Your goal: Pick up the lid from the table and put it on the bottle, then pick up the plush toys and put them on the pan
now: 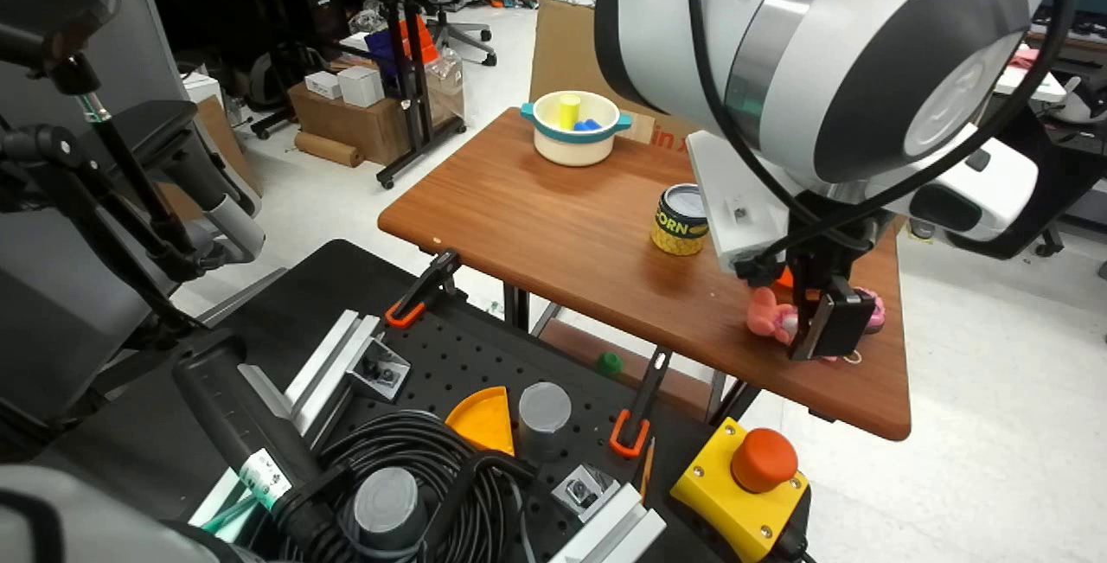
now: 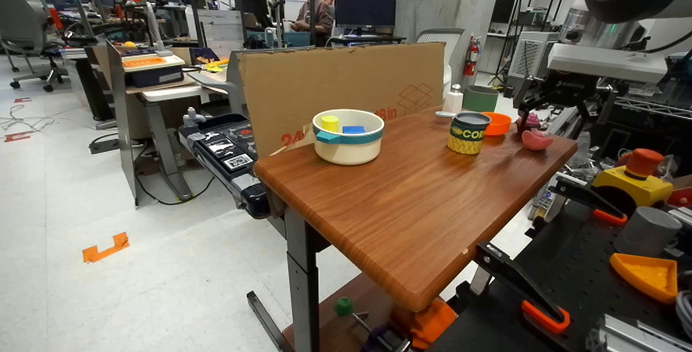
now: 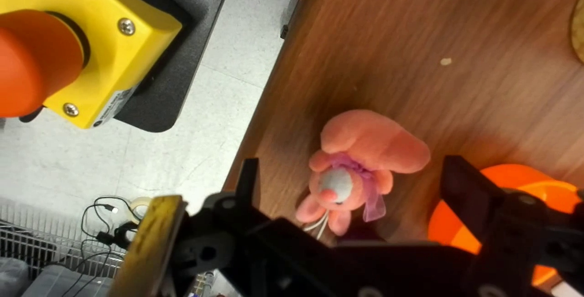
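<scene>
The bottle, a yellow can with a dark "CORN" band (image 1: 679, 233), stands upright on the table (image 2: 466, 144). The grey lid (image 1: 686, 199) sits on its top, also in an exterior view (image 2: 471, 119). The salmon plush toy (image 3: 372, 139) lies near the table edge, below and between the fingers of my gripper (image 3: 352, 167), which is open and empty. The toy shows in both exterior views (image 1: 764, 314) (image 2: 536, 140). The magenta plush toy (image 2: 530, 120) lies beside it, mostly hidden in the wrist view. The orange pan (image 2: 498, 124) is beside the toys, partly behind a finger in the wrist view (image 3: 445, 224).
A cream pot with a teal rim (image 2: 348, 153) holds yellow and blue pieces at the table's far end. A yellow box with a red button (image 1: 735, 489) stands on the black bench near the table edge. A cardboard sheet (image 2: 346, 79) stands behind the table.
</scene>
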Action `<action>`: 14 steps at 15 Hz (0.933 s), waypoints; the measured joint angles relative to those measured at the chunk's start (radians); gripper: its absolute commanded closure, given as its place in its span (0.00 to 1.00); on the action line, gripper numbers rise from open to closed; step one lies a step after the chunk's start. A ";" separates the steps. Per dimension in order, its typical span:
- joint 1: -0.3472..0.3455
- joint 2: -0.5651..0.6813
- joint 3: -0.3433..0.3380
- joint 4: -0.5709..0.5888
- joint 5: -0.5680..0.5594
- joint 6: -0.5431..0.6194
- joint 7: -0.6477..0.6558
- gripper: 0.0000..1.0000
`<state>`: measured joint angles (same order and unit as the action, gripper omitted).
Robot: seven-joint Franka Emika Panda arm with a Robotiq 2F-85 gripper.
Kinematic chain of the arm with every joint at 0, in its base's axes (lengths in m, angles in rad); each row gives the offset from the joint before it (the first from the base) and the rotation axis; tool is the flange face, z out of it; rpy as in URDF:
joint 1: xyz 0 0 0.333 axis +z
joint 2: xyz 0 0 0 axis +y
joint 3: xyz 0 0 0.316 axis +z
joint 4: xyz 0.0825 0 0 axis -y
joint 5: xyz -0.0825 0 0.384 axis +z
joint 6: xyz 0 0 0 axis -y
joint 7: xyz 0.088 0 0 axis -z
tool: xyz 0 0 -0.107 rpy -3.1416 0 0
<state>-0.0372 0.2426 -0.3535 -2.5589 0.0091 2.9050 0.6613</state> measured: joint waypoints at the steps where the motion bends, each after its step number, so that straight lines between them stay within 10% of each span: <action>1: 0.001 0.002 -0.002 0.000 -0.001 0.000 0.000 0.00; 2: 0.001 0.003 -0.003 0.000 -0.001 0.000 0.000 0.22; 14: 0.008 0.003 -0.005 0.001 -0.001 0.000 0.010 1.00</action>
<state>-0.0291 0.2461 -0.3585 -2.5577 0.0079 2.9050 0.6716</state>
